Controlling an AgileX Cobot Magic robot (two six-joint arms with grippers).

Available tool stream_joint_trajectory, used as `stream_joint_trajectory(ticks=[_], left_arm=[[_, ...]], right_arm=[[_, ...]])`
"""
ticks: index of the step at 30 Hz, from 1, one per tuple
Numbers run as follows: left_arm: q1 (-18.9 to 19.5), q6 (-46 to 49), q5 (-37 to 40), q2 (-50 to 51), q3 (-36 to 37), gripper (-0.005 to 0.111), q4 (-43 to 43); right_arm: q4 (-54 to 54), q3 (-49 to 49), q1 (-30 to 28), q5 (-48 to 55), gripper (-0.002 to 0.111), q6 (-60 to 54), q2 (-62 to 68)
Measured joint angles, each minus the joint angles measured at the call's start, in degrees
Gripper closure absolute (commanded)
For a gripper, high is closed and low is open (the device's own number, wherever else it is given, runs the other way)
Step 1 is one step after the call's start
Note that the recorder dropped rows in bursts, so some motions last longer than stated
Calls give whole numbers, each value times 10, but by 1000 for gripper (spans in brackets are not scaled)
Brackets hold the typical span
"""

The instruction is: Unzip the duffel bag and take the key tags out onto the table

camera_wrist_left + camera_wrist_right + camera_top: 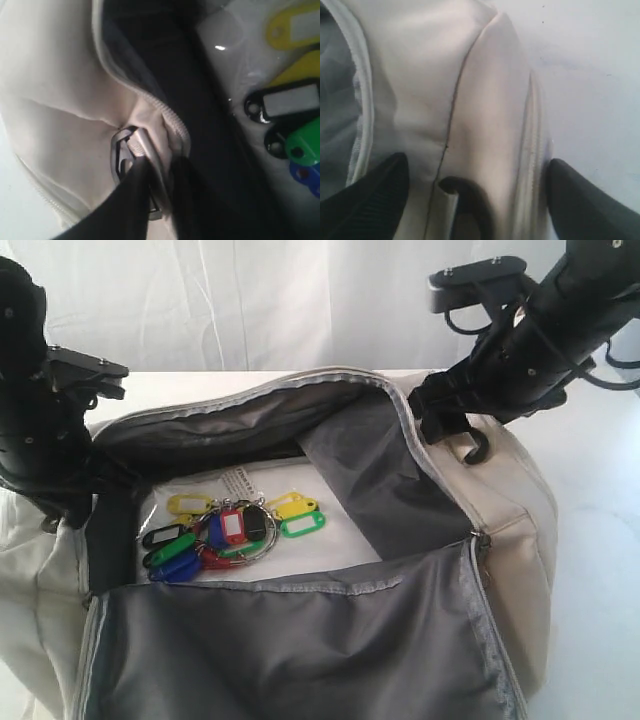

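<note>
The duffel bag (520, 490) gapes open, key tags (225, 530) lie inside on its floor: light, slippery, best hooked by a ring (262, 545); left pincer (157, 192) nips the bag's fabric (136, 147), right pincer (475, 190) spread wide

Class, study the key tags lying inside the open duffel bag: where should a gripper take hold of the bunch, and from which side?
Probably the middle of the key tags, where the metal rings gather them, coming straight down through the open duffel bag. The bunch lies flat, with fabric walls all round.

Black arms (35, 400), looped black cables (610, 383)
</note>
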Motion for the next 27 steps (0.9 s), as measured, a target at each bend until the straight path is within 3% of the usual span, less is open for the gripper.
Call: stream_joint_trajectory(ticks=[2,3,7,17,21,22,24,27], left_arm=[[0,7,-17,7,0,106,-1],[0,10,-22,10,0,106,2],[0,32,-19,19,-25,106,28],[0,78,-7,78,-190,107,85],[0,87,-3,105,-224,107,95],[0,88,0,108,-225,106,96],[0,88,14,114,-226,93,96],[0,85,19,108,-227,54,96]], right_arm=[[-2,0,0,0,97,0,9],[-2,0,0,-1,107,0,12],[0,-7,-6,-9,108,2,12],[15,-81,-47,57,108,4,11],[15,-92,-51,59,108,4,14],[15,-91,-51,59,107,4,16],[15,-94,-51,59,93,4,20],[12,-104,-51,62,48,4,20]])
